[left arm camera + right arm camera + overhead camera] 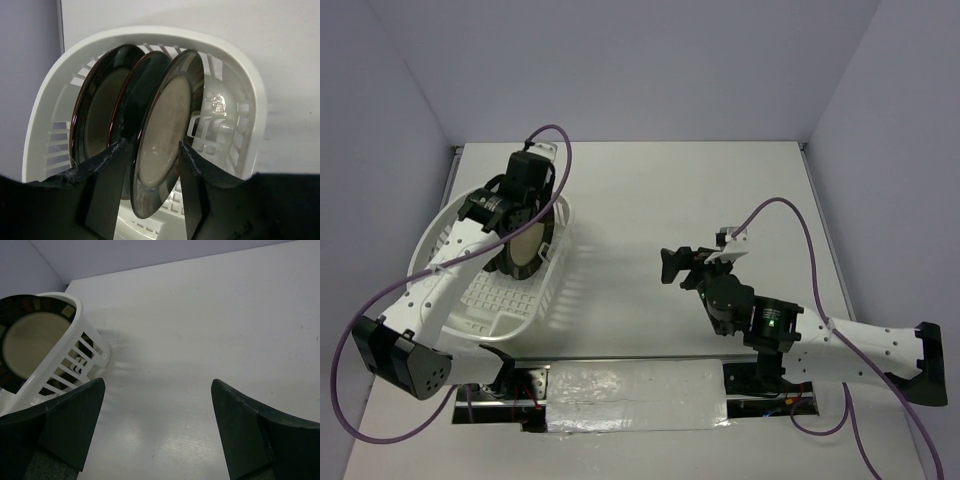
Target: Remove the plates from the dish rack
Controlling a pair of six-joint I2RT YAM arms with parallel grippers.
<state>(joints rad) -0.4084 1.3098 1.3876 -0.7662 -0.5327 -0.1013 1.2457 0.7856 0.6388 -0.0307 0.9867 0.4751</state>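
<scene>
Dark fingers of the left gripper stand closest to the wrist camera, one on each side of the beige-centred plate with the black rim; whether they press it, I cannot tell. This plate stands upright on its edge in the white dish rack, first in a row. Behind it stand the dark teal plate and a third dark plate with a reddish rim. Well apart to the right, the right gripper hangs over the worktop with its jaws spread wide.
</scene>
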